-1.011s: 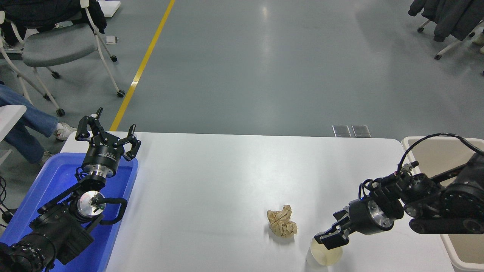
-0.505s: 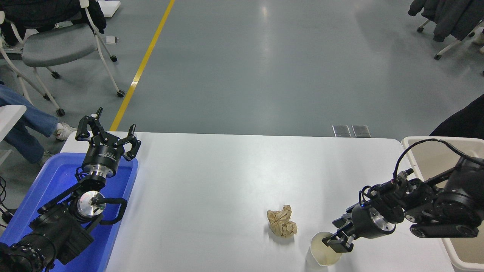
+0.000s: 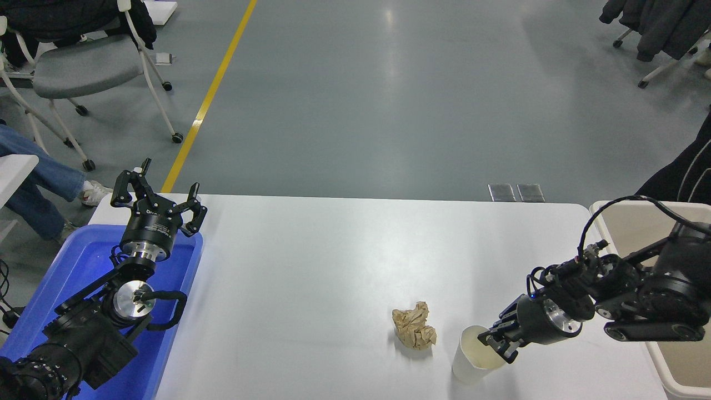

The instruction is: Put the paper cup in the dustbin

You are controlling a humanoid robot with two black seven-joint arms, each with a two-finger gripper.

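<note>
— What's over on the left side?

— A bright blue plastic tub [image 3: 83, 261] hangs off the left edge of the white table [image 3: 333, 261]. I can't see anything in it; the robot's left arm is parked over it, with the left gripper [image 3: 158, 200] raised above the tub's far corner and its fingers spread wide, nothing between them. Behind that, a person's leg in blue jeans [image 3: 33, 166] and a grey chair on castors [image 3: 83, 66] stand on the floor.

— And the middle of the table?

— Bare white surface from the tub across to a crumpled tan paper ball [image 3: 414, 333], which lies near the front edge. Plenty of free table behind it, up to the far edge.

— Where's the cup?

— The small white tapered paper cup [image 3: 472, 361] sits just right of the ball, apart from it, close to the front edge and tipped, its cream inside showing. The right gripper [image 3: 496, 343] comes in from the right and is pinched on the cup's rim at its right side, one finger inside the mouth.

— The bin?

— The large cream plastic dustbin [image 3: 602, 214] stands against the table's right edge, beyond the right arm. What shows of its inside holds nothing. A dark sleeve [image 3: 680, 172] reaches in behind it.
</note>
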